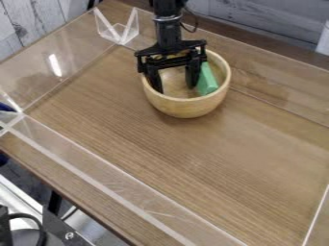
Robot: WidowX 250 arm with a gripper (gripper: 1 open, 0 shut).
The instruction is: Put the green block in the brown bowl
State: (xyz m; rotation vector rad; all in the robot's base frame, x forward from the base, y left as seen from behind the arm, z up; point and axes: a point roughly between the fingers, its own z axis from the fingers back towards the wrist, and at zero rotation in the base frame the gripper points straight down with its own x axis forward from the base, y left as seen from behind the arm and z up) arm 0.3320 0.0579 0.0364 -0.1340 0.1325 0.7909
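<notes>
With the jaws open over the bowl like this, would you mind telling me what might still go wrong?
1. The green block leans against the inner wall of the brown bowl rather than lying flat, so it may slide or tip.
2. The gripper hangs low, its open jaws spanning the bowl; lifting off at a slant could clip the rim or the block and drag either one.

One green block (203,79), one brown bowl (187,94), one gripper (172,63) (single arm), one table (167,163).
</notes>
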